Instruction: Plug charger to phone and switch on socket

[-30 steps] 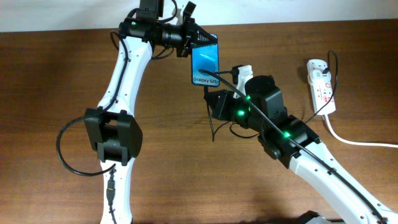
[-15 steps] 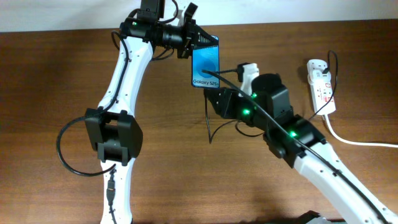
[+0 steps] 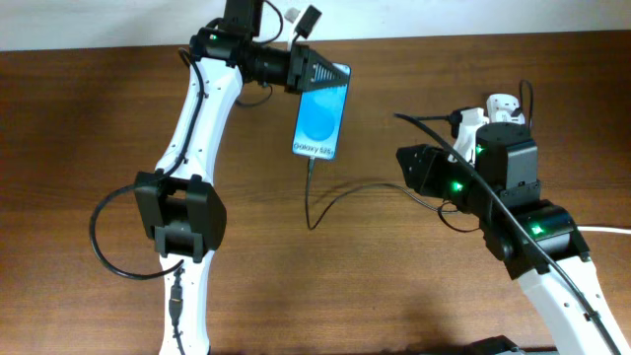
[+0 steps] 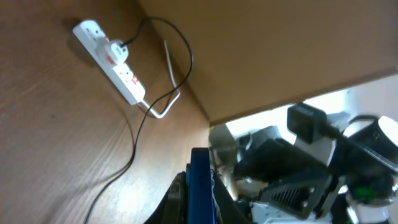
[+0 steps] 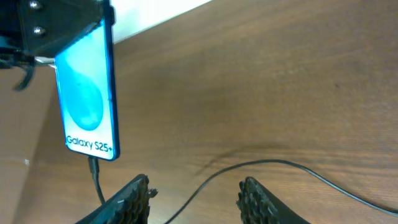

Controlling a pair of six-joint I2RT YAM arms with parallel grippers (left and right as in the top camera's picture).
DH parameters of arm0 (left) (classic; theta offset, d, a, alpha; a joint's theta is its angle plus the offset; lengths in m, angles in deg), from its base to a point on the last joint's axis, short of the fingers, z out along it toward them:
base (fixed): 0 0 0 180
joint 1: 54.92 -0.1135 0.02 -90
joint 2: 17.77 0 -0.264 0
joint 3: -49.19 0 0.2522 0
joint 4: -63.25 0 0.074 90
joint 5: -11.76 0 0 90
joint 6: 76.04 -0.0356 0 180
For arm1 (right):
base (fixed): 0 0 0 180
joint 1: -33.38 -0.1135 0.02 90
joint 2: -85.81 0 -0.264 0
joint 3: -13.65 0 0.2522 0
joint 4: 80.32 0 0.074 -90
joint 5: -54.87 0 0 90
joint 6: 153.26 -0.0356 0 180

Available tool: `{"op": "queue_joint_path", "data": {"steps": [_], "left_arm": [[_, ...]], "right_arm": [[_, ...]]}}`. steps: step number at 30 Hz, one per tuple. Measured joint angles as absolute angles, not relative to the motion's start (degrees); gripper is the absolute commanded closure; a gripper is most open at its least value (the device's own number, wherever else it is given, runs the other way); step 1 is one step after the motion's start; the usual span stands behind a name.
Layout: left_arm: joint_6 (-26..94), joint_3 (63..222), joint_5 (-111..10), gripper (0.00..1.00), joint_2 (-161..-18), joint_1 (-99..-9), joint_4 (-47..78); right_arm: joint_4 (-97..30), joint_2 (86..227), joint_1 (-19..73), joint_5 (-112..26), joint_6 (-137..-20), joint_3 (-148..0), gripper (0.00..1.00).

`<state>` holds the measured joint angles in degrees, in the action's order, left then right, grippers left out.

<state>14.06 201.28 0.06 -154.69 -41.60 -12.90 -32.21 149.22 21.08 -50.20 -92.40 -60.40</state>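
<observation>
My left gripper (image 3: 314, 71) is shut on the top end of the phone (image 3: 321, 116) and holds it above the table, blue screen up. The left wrist view shows the phone (image 4: 202, 198) edge-on between the jaws of the left gripper (image 4: 200, 179). The charger (image 3: 340, 199) is a thin black cable, and its tip sits in the phone's bottom edge (image 5: 93, 167). From there it loops across the table. My right gripper (image 3: 408, 168) is open and empty to the right of the phone, with the cable (image 5: 261, 165) lying beyond its fingers (image 5: 132, 200). The socket (image 3: 503, 103) is partly hidden behind my right arm.
The socket (image 4: 112, 61) lies near the table's far right corner with a white plug in it. Its thick white lead (image 3: 603, 229) trails off to the right edge. The wall runs along the table's far edge.
My right gripper has let go of the charger tip and pulled back to the right, away from the phone. The cable stays in the phone's bottom edge. The phone has shifted slightly.
</observation>
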Motion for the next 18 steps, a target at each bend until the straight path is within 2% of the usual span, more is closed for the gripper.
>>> {"op": "queue_joint_path", "data": {"steps": [4,8,12,18], "left_arm": [[3.3,201.3,-5.1,1.0,-154.7,-41.6,-22.0],[-0.2,201.3,-12.1,1.0,-154.7,-41.6,-24.3],[4.1,198.7,-20.9,1.0,-154.5,-41.1,-22.0],[14.3,185.2,-25.6,1.0,-154.2,-40.8,-7.5]], "right_arm": [[-30.5,149.2,21.1,-50.0,-91.0,-60.4,0.51],[-29.9,150.5,21.1,-50.0,-90.2,-60.4,0.51],[-29.2,152.6,21.1,-50.0,-90.2,-60.4,0.51],[-28.7,153.3,21.1,-50.0,-90.1,-60.4,0.51]]}}
